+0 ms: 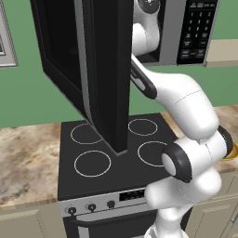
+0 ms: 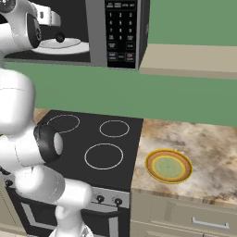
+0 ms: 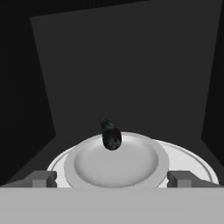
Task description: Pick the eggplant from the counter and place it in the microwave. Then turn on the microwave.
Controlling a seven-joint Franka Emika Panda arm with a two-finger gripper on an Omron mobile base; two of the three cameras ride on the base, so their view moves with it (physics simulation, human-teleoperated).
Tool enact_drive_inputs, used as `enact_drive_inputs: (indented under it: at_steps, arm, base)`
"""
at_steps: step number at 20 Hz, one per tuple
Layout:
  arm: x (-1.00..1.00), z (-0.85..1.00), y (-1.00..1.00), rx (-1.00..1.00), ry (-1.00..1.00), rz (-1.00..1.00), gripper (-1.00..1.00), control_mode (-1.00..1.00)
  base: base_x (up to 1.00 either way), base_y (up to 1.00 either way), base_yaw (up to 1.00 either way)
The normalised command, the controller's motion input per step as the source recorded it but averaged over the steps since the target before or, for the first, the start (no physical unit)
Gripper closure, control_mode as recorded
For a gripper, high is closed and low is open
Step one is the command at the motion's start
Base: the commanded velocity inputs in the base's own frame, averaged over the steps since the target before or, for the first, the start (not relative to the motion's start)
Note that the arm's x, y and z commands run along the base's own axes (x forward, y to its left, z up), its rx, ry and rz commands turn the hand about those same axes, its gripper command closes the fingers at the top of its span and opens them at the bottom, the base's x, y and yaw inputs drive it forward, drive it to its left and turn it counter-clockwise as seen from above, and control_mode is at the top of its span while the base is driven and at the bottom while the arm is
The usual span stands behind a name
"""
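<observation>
The small dark eggplant (image 3: 110, 134) lies on the white turntable plate (image 3: 131, 164) inside the microwave (image 2: 120, 30). In the right base view the eggplant (image 2: 59, 37) shows as a dark spot on that plate. My gripper (image 3: 113, 179) is inside the cavity, a little short of the eggplant. It is open with nothing between its fingertips (image 3: 41, 178), which stand wide apart over the plate's near rim. The microwave door (image 1: 102, 69) hangs wide open to the left, above the stove. The marbled counter (image 2: 208, 148) lies to the stove's right.
The black four-ring stove (image 2: 97, 139) sits directly under the microwave. A yellow-rimmed green plate (image 2: 168, 165) rests on the counter right of the stove. A beige shelf (image 2: 190, 62) juts out right of the microwave. The open door (image 1: 102, 69) blocks the space left of my arm.
</observation>
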Motion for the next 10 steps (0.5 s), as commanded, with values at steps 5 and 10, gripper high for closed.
enact_drive_inputs:
  at_steps: [5,10]
  arm:
    - [-0.38,0.02,-0.05,0.03,0.00,0.00,-1.00,-1.00]
    - [-0.43,0.00,-0.10,0.04,0.00,0.00,-1.00,-1.00]
  base:
    - [0.00,0.00,0.00]
    - [0.00,0.00,0.00]
